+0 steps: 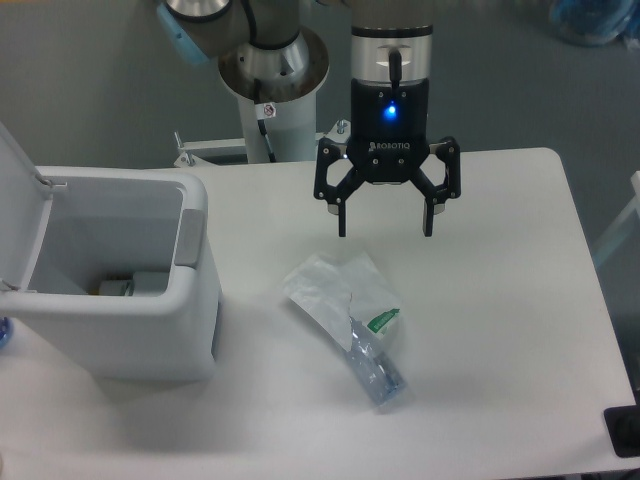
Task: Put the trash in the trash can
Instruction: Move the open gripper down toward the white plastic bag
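Wrapper (335,288) lay at your gripper's (385,233) seven o'clock, just below it, long axis ten-to-four; jaws wide open, holding nothing.

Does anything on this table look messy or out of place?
Yes. A crumpled white translucent wrapper and a clear plastic bottle lie loose on the white table, the wrapper partly over the bottle, beside the large white bin whose lid stands open. The black gripper hovers open above them.
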Available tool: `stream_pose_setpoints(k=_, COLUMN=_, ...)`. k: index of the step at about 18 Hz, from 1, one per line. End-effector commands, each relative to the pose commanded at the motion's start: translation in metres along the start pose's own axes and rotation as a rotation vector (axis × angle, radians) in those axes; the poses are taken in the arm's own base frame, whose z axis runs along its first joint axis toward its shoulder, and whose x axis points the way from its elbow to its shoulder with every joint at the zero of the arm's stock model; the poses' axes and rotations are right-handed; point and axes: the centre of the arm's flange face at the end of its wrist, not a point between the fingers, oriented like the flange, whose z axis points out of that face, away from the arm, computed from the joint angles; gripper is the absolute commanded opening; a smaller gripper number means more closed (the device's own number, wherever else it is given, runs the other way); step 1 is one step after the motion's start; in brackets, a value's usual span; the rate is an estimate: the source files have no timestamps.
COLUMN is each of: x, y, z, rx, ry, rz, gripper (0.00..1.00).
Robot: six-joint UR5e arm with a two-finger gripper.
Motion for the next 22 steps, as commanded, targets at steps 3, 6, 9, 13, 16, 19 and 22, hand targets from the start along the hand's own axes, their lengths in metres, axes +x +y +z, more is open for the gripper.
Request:
stream_pose_setpoints(k=3, x=-0.005, y=0.003, z=0.006, rx=-0.029, ry=-0.037, rz=0.018, gripper=1.00)
stream_pose_setpoints(k=6, x=-0.013, y=0.007, z=0.024, rx=-0.069, ry=-0.056, rz=0.019, gripper=1.00)
stream_pose_setpoints(k=9, x=-0.022, y=0.014, z=0.045, rx=-0.119, ry=-0.074, rz=0.005, gripper=1.00)
stream_pose_setpoints(k=13, x=-0.027, y=0.031, z=0.079, rx=-0.244, ry=-0.143, rz=0.002, gripper=1.00)
stream_pose_setpoints(k=16, x=-0.026, y=0.044, z=0.094, rx=-0.307, ry=-0.190, rz=-0.070, gripper=1.00)
stream_pose_setpoints(k=19, x=-0.028, y=0.043, z=0.096, rx=-0.307, ry=-0.215, rz=-0.182, gripper=1.00)
stream_pose_setpoints(k=22, x=-0.027, y=0.045, z=0.112, rx=-0.311, ry=-0.229, rz=-0.326, gripper=1.00)
